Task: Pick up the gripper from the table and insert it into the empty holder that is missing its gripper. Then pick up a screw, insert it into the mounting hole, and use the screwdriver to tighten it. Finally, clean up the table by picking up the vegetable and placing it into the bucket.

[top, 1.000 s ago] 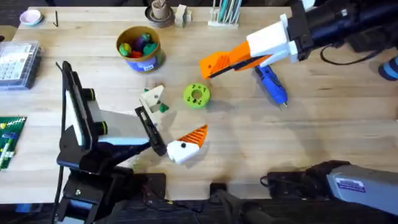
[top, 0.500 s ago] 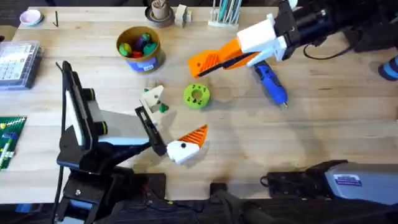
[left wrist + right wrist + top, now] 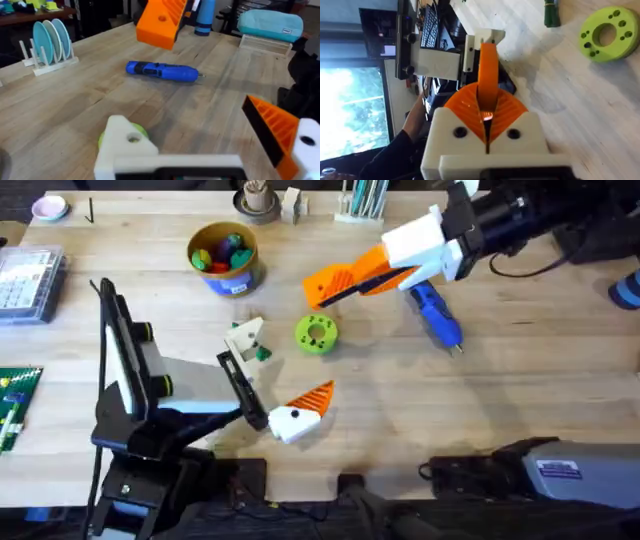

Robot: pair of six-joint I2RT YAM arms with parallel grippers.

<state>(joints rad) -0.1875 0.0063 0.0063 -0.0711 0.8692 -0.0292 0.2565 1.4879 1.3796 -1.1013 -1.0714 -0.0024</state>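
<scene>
Orange-tipped right gripper (image 3: 330, 283), pads together and holding nothing, hangs upper centre in the overhead view, beside the screwdriver (image 3: 436, 315). Left gripper (image 3: 262, 370) sits mid-frame, fingers apart around nothing. Vegetable (image 3: 261, 351) lies near it; bucket (image 3: 226, 258) upper left.

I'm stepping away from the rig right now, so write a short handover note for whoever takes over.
Right pincer: shut on the small loose orange plastic wedge, raised over the table near the lime-green round disc.
Left pincer: open; its plain white wedge-shaped holder has no orange tip.
On the table: blue pen-shaped electric screwdriver; small dark-green toy vegetable beside the holder; round yellow-tan bucket.
Done: wedge picked up.
Left: seat wedge in holder, insert and tighten screw, put vegetable in bucket.
</scene>
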